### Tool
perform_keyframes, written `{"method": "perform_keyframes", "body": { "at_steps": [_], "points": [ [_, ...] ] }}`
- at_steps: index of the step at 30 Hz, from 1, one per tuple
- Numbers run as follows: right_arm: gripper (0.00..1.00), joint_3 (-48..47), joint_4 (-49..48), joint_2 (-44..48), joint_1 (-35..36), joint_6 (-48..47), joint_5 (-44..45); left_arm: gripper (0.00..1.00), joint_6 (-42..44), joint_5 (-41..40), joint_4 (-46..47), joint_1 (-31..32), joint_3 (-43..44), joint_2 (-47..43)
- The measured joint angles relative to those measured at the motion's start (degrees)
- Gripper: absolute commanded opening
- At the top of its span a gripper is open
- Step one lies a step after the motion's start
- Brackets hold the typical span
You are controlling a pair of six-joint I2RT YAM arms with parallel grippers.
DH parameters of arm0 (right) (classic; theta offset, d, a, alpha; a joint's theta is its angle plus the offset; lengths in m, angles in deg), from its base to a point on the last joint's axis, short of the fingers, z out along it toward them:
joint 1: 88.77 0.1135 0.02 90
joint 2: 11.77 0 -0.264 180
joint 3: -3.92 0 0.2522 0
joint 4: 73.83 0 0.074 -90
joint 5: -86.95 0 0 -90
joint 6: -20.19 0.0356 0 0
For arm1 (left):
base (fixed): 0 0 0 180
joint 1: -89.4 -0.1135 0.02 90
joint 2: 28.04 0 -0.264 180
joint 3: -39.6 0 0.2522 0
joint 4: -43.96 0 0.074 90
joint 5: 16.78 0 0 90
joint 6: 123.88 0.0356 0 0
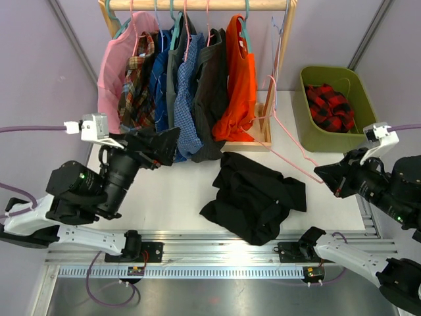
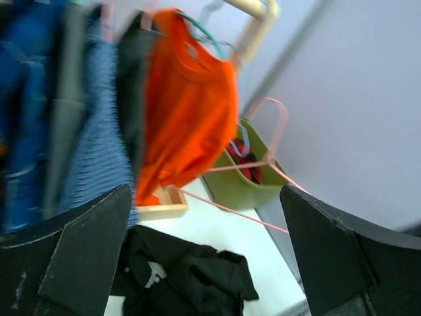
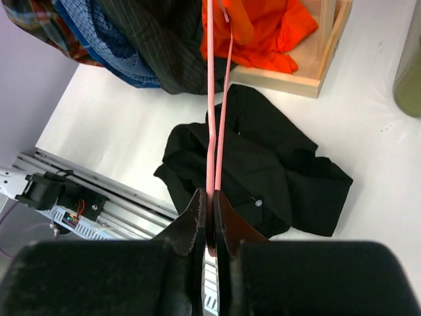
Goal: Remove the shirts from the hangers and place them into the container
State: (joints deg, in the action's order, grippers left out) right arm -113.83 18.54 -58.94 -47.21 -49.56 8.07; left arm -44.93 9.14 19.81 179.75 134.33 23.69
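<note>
1. From above. Shows the left hand spread wide and empty, just beside the hanging shirts on the rail at far left. Shows the right hand at near right, clamped on a bare pink hanger that slants toward the rack's post. Places the black shirt crumpled on the desk at near centre, off any hanger and well apart from the bin at far right. Counts one bin, one plaid shirt already inside it, one shirt on the desk and about seven on the rail, though overlap blurs that last count.
2. From the left wrist. Confirms both fingers far apart with nothing between. Looks past them, blurred, to the orange shirt, the bin behind it and the black shirt low on the desk.
3. From the right wrist. Shows the two fingers pressed together on the hanger's pink wires, with the black shirt on the desk beneath.
4. Reads as the step between stripping and binning. Calls for lowering the left hand onto a thick fold of the black shirt, closing, and carrying it far right into the bin. Calls also for swinging the hanger aside, since it seems to cross that path.
</note>
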Motion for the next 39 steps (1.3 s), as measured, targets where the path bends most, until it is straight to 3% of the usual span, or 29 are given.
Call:
{"method": "perform_keyframes", "body": {
  "at_steps": [6, 12, 24, 33, 39],
  "points": [
    [0.0, -6.5, 1.1, -1.3, 0.0, -1.2, 0.9, 0.99, -5.7, -5.4, -8.3, 0.4, -1.9, -0.5],
    [0.0, -16.7, 1.0, -2.9, 0.0, -2.4, 4.1, 0.99, -13.2, -5.5, -20.4, 0.9, -3.8, 1.7],
    [0.0, -28.9, 0.9, -3.7, -0.6, -4.2, 8.6, 0.99, -23.2, -5.6, -32.0, 0.9, -3.7, -2.0],
    [0.0, -29.2, 0.7, -3.5, -3.5, -6.2, 8.6, 0.99, -26.3, -5.5, -35.0, 0.9, -3.7, -2.5],
    [0.0, -21.1, -0.6, -2.8, -4.1, -7.6, 8.9, 0.99, -27.8, -5.2, -36.7, 0.9, -3.7, -2.5]
  ]
}}
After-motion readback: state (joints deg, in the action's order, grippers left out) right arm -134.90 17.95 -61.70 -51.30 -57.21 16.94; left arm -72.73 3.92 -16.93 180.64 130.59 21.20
